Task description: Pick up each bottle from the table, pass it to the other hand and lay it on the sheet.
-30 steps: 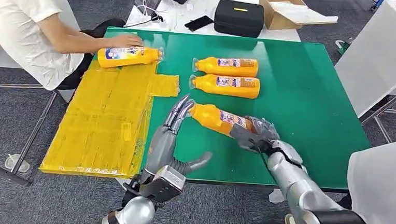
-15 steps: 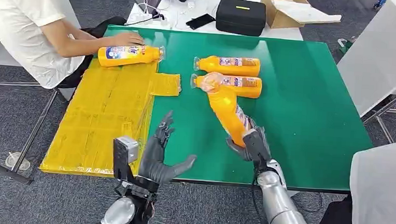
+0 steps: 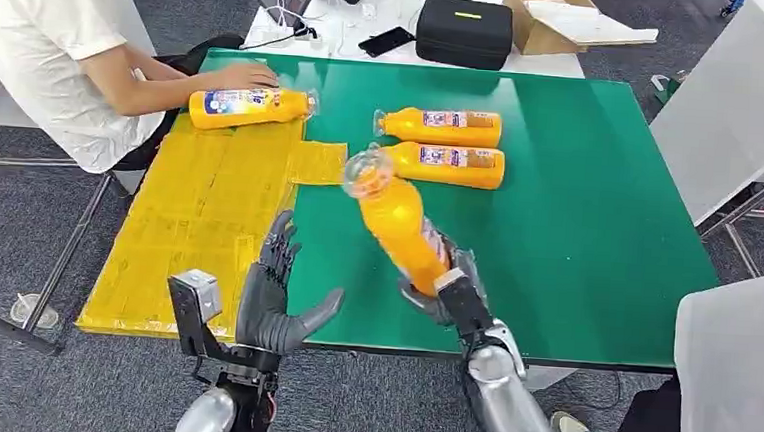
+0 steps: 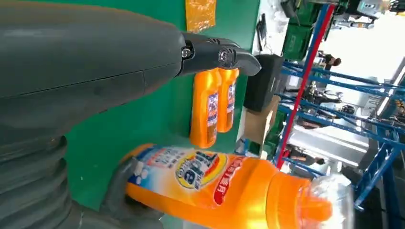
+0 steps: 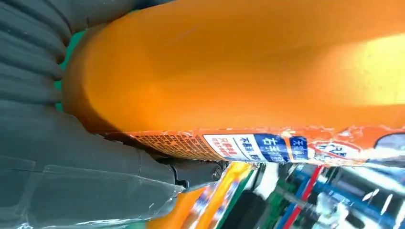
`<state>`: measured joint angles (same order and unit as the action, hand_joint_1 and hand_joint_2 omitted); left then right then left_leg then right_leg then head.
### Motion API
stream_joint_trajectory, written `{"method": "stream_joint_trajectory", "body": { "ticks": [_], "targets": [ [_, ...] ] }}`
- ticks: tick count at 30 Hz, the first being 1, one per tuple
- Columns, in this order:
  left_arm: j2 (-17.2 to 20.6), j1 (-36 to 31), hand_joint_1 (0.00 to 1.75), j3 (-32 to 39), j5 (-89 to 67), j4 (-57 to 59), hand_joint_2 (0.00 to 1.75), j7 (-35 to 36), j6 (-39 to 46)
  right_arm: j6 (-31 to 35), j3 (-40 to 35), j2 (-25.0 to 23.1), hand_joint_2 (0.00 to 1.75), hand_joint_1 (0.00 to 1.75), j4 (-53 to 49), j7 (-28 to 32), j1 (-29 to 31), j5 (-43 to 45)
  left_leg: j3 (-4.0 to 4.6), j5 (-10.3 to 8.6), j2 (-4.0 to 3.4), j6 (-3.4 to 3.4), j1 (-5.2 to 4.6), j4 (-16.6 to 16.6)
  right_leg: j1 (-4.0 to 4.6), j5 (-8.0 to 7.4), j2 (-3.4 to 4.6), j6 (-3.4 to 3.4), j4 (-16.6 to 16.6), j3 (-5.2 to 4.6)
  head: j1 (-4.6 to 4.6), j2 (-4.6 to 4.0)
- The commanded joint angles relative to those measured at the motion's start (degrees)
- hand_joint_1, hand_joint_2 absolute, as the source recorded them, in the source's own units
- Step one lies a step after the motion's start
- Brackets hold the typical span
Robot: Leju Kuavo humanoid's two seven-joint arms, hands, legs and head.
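The bottle (image 3: 396,224) has been raised off the bench (image 3: 599,209) and swung toward the left, gripped at its base by the right robot hand (image 3: 441,290). The left robot hand (image 3: 271,294) is held spread beside it; the handover is judged imminent. The sheet (image 3: 196,235) lies nearby.

Held bottle (image 4: 224,183): label w/ Chinese chars, logo, too blurred to read.

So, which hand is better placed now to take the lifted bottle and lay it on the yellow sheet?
The left hand. It is open, beside the yellow sheet, with fingers apart. The right hand grips the lifted bottle at its base, and the bottle's cap end leans toward the left hand.
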<state>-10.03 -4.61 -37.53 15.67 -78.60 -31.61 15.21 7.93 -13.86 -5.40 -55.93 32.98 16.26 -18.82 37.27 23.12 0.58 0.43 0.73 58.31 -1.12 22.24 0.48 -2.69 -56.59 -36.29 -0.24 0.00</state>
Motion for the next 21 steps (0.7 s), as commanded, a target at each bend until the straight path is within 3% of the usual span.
{"method": "stream_joint_trajectory", "body": {
  "ticks": [1,2,3,4,16,19,21],
  "targets": [
    [1.6,-3.9,0.00,-2.5,-2.1,4.7,1.75,1.6,0.0,-0.1,-8.0,-0.3,1.75,0.94,3.2,0.4,2.4,-1.8,-0.24,0.07,-0.05,0.00,0.01,0.0,0.04,0.06,-0.02,0.11,0.0,0.23,-0.02,0.00],
    [1.6,-4.5,0.00,-3.0,-1.7,5.4,1.75,2.9,-1.4,-0.4,-8.9,-0.9,1.75,0.94,4.4,0.5,2.8,-1.8,-0.28,0.08,-0.05,0.01,0.01,-0.1,0.04,0.08,-0.03,0.11,0.1,0.27,0.00,0.00],
    [1.6,-5.3,0.00,-3.8,-1.5,6.7,1.75,4.4,-2.9,-0.7,-10.1,-1.3,1.75,1.66,5.8,0.9,3.4,-2.1,-0.19,0.05,-0.06,0.00,0.01,0.0,0.03,0.04,0.01,0.08,0.0,0.18,-0.02,0.00],
    [1.7,-5.8,0.00,-4.5,-2.6,7.3,1.75,4.9,-2.9,-0.6,-10.7,-1.6,1.75,1.75,6.5,1.1,3.8,-2.3,-0.32,0.10,-0.11,0.01,0.02,0.0,0.05,0.08,0.03,0.12,0.0,0.30,0.00,0.00],
    [0.9,-8.3,0.00,-5.5,-2.2,10.5,1.75,7.2,-7.6,-1.4,-15.4,-2.8,1.75,1.75,9.0,1.8,6.7,-3.2,-0.28,0.09,-0.09,0.01,0.01,0.0,0.04,0.07,0.01,0.10,0.0,0.26,-0.02,0.00],
    [0.8,-8.5,0.00,-5.5,-2.7,9.7,1.75,6.8,-8.2,1.4,-17.6,-2.6,1.75,1.75,10.3,1.0,7.6,-6.8,-0.15,0.05,-0.08,0.01,-0.01,0.0,0.01,0.04,0.03,0.07,0.0,0.13,0.00,0.00],
    [0.4,-8.7,0.00,-4.8,-2.5,9.5,1.75,6.4,-8.4,-0.9,-18.3,-2.9,1.75,1.75,11.3,1.7,7.9,-5.7,-0.29,0.12,-0.12,0.00,0.04,0.0,0.07,0.08,0.04,0.13,0.0,0.29,0.00,0.00]
  ]
}}
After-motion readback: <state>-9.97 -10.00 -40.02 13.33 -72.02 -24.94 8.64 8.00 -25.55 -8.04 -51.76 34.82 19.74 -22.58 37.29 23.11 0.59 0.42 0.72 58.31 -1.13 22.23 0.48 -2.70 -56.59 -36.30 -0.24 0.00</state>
